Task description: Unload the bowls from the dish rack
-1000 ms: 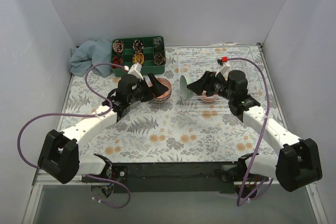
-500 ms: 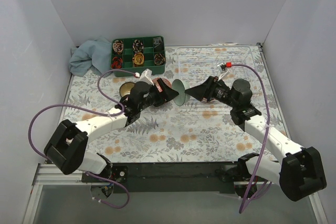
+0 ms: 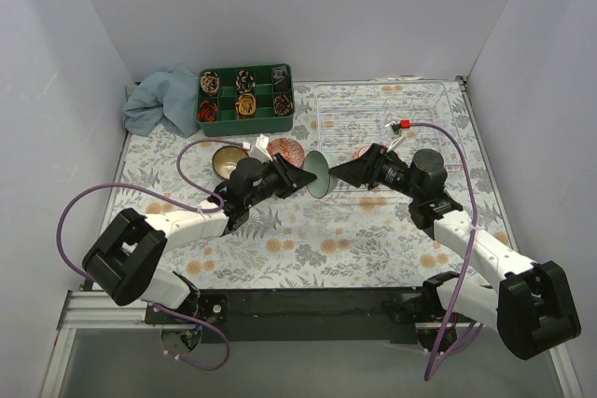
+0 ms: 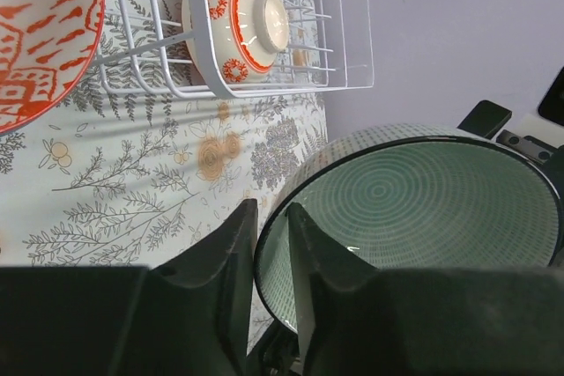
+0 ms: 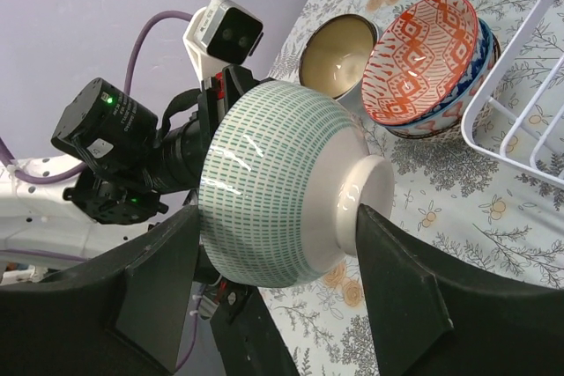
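Observation:
A green-patterned bowl (image 3: 318,172) hangs on its side above the table's middle, between my two grippers. My right gripper (image 3: 334,172) is shut on it, one finger on its rim and one on its white foot (image 5: 374,195). My left gripper (image 4: 271,209) is shut on the bowl's near rim (image 4: 264,253), with a finger on each side of the wall. The dish rack (image 3: 448,92) lies at the back right. In it a cream bowl with orange marks (image 4: 238,19) rests on its side.
A red-patterned bowl (image 3: 284,149) sits stacked in a blue one (image 5: 458,103) left of the rack, and a dark bowl with a tan inside (image 3: 227,159) stands beside them. A green compartment tray (image 3: 244,98) and a blue cloth (image 3: 159,104) lie at the back left.
My right gripper carried the green bowl left, out of the rack. My left arm swung right to meet it, and its fingers closed on the bowl's rim.

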Controlling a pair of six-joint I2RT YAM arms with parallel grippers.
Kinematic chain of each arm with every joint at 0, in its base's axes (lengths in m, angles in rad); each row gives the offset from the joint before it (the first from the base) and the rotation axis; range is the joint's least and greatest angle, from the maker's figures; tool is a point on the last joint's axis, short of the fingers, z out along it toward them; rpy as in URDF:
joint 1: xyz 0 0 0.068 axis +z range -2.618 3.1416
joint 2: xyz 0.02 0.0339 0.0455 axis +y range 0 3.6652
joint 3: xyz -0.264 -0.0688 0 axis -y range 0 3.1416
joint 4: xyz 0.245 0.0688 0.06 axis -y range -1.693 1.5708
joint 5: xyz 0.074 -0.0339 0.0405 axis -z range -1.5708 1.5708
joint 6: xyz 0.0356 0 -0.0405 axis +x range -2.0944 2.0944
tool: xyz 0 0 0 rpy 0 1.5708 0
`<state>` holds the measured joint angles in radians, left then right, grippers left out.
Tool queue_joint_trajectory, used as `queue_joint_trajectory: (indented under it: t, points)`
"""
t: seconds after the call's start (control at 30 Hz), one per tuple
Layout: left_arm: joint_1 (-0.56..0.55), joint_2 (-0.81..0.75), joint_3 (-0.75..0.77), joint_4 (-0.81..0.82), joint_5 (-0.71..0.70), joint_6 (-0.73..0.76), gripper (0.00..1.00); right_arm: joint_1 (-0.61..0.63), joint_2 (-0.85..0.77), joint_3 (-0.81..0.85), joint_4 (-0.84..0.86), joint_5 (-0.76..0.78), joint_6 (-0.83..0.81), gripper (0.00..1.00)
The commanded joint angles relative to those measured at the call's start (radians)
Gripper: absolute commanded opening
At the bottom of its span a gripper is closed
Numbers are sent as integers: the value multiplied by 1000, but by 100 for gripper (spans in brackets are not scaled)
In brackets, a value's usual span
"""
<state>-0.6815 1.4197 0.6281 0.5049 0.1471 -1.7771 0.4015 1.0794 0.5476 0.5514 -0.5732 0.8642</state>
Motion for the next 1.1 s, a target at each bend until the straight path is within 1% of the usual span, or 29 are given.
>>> queue_joint_trajectory:
  t: [0.0, 0.03, 0.1, 0.13, 0.2, 0.23, 0.3, 0.33, 0.4, 0.47, 0.5, 0.67, 0.7, 0.8, 0.87, 0.9, 1.07]
  points:
    - [-1, -30, -25, 60, -4, -16, 15, 3, -39, 0, 139, -24, 33, 22]
    - [-1, -31, -30, 66, -4, -13, 8, 3, -41, 0, 139, -24, 33, 23]
    - [-1, -39, -33, 60, -11, -1, 2, 3, -42, -1, 139, -22, 26, 26]
    - [-1, -48, -31, 51, -20, 7, 0, 3, -44, -5, 139, -19, 21, 33]
    - [-1, -59, -21, 2, -35, 33, 0, 3, -47, -12, 137, -7, 16, 42]
    - [-1, -79, -16, -18, -55, 60, 0, 3, -47, -15, 136, -4, 4, 51]
    - [-1, -105, -7, -84, -89, 93, 0, 3, -47, -20, 128, 1, -7, 58]
    - [-1, -120, -2, -107, -105, 125, 0, 3, -47, -23, 113, 3, -20, 64]
    - [-1, -166, 10, -179, -173, 157, 0, 2, -45, -23, 94, 4, -39, 67]
    - [0, -211, 22, -229, -220, 208, 0, -3, -47, -25, 61, 10, -66, 69]
    - [0, -222, 37, -274, -237, 228, 0, -4, -52, -25, 48, 15, -74, 75]
    - [2, -274, 104, -414, -316, 326, 0, -20, -71, -12, -59, 47, -161, 78]
    - [3, -283, 116, -455, -334, 338, 0, -21, -76, -11, -73, 52, -174, 81]
    - [5, -291, 151, -526, -366, 373, 0, -26, -93, -5, -132, 79, -221, 82]
    - [7, -281, 185, -552, -382, 392, 0, -26, -102, 0, -156, 96, -240, 82]
    - [8, -274, 202, -593, -395, 404, 0, -26, -105, 5, -180, 102, -261, 82]
    - [31, -164, 359, -707, -458, 464, 0, -27, -134, 20, -266, 159, -333, 81]
